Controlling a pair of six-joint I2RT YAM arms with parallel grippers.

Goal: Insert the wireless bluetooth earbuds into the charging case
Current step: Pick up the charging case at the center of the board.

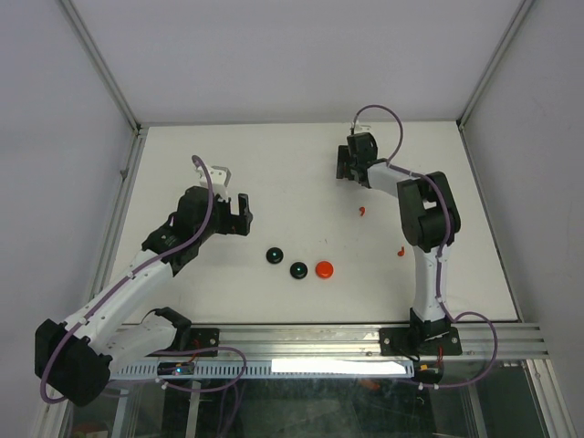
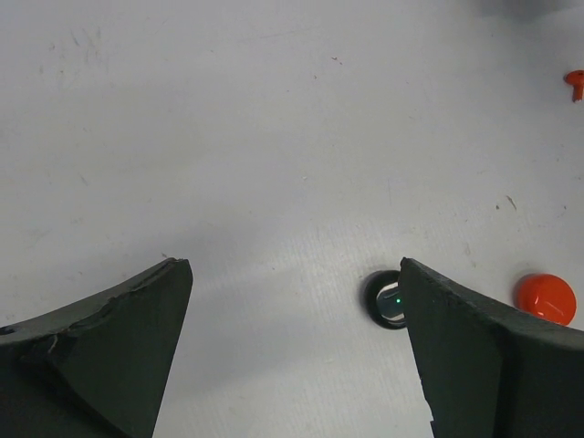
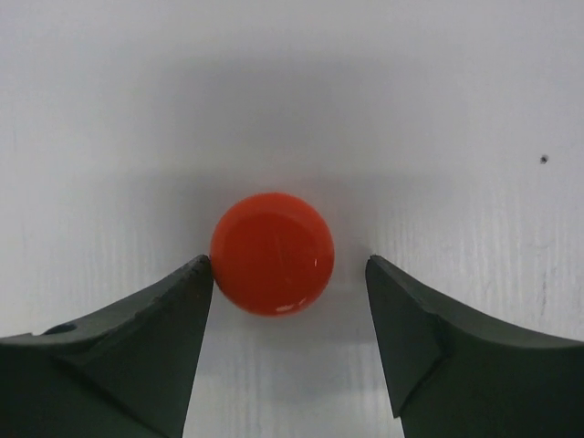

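Note:
Two red wireless bluetooth earbuds [image 1: 363, 212] [image 1: 400, 252] lie on the white table, right of centre. One of them [image 2: 575, 82] shows at the left wrist view's right edge. A round red charging case [image 3: 272, 254] lies between the fingers of my right gripper [image 3: 287, 262], which is open. The left finger [image 3: 187, 292] is at its rim and the right finger stands apart. My left gripper [image 2: 294, 266] is wide open over bare table. A black case [image 2: 388, 299] with a green light sits half hidden behind its right finger [image 2: 456, 338].
Two black round cases [image 1: 275, 256] [image 1: 298, 270] and a red one [image 1: 324, 269] lie in a row near the table's middle front. The right gripper [image 1: 349, 169] is at the back, the left gripper [image 1: 242, 214] left of centre. Grey walls enclose the table.

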